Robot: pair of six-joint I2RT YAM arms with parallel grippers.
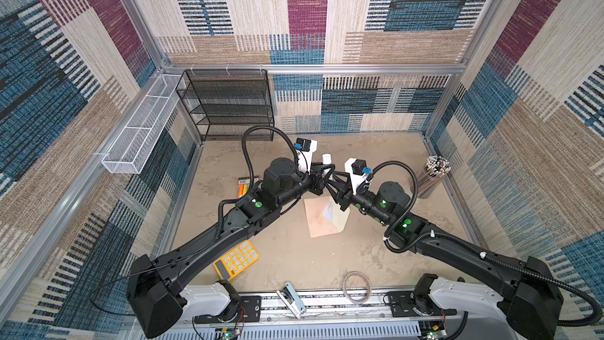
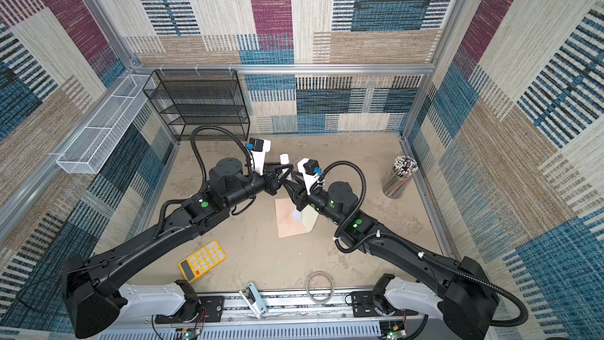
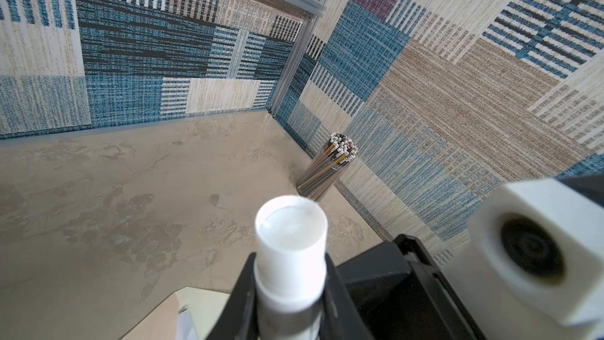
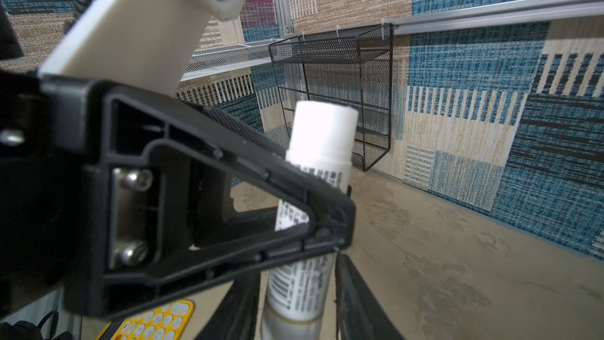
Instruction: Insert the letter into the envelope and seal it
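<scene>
- Right wrist view sets the glue stick (image 4: 330,165) upright before me, its white cap (image 4: 322,125) still on. My right claw (image 4: 297,296) flanks the printed lower barrel, a jaw just beside it on either side. Whether they press it yet I cannot tell.
- My left claw (image 3: 290,273) is clamped on the same tube higher up, just under the cap.
- I judge the step in hand to be sealing, at its start, with no glue laid yet.
- The next move calls for one claw to hold the barrel firm while the other draws the cap off along the tube. The two claws are crowded close and must not knock each other.
- Beneath them the envelope (image 1: 318,222) lies flat on the worktop (image 1: 294,256), its cream flap (image 1: 340,220) open toward my right arm.
- A white sliver at the envelope's mouth I take for the letter (image 2: 297,215), mostly tucked in.
- Nothing lies on the flap, but my right arm hangs over its far end and will have to clear off before folding.
- Farther out, the yellow calculator (image 1: 237,259) sits well apart on my left.
- A pack of markers (image 1: 243,188) lies beyond my left arm, and the pencil pot (image 1: 434,174) stands by the right wall.
- The black mesh rack (image 1: 228,106) and white basket (image 1: 140,132) line the back corner. None of these is in the way.
</scene>
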